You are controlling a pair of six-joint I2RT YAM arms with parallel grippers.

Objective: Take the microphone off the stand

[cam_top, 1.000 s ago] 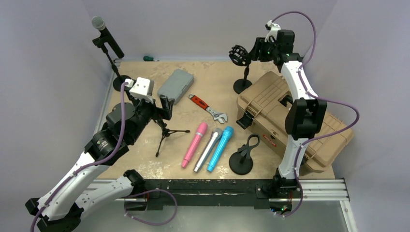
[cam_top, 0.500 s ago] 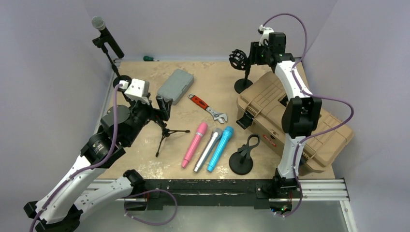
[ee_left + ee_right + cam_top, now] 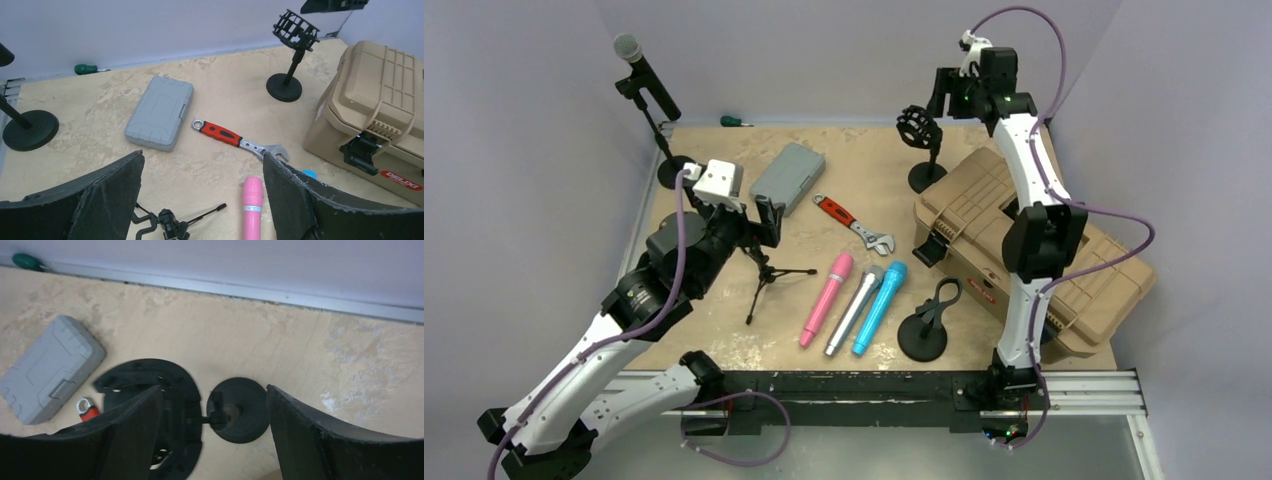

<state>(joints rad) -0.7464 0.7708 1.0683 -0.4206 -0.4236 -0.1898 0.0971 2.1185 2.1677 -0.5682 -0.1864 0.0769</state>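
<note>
Well left of the tan case [image 3: 969,215], at the far back corner: microphone [image 3: 649,78], grey mesh head uppermost, clamped at a slant in the clip of the tall stand [image 3: 664,140]. Kept up there by the clip alone, untouched by either arm, so not yet removed.

Closer to the tan case, though left of it all the same: left gripper [image 3: 200,180], fingers spread wide with nothing between them, hovering high over a small tripod [image 3: 767,275]. Seemingly held open in readiness, yet well apart from the microphone.

Just left of the tan case's near corner: three loose microphones [image 3: 854,310], laid side by side, likely no part of this job.

By the tan case's far left corner: empty shock-mount stand [image 3: 917,125]. Above it, right gripper [image 3: 215,405], fingers apart, pinching nothing. Judging by that bare cage, the wrong stand for the task.
</note>
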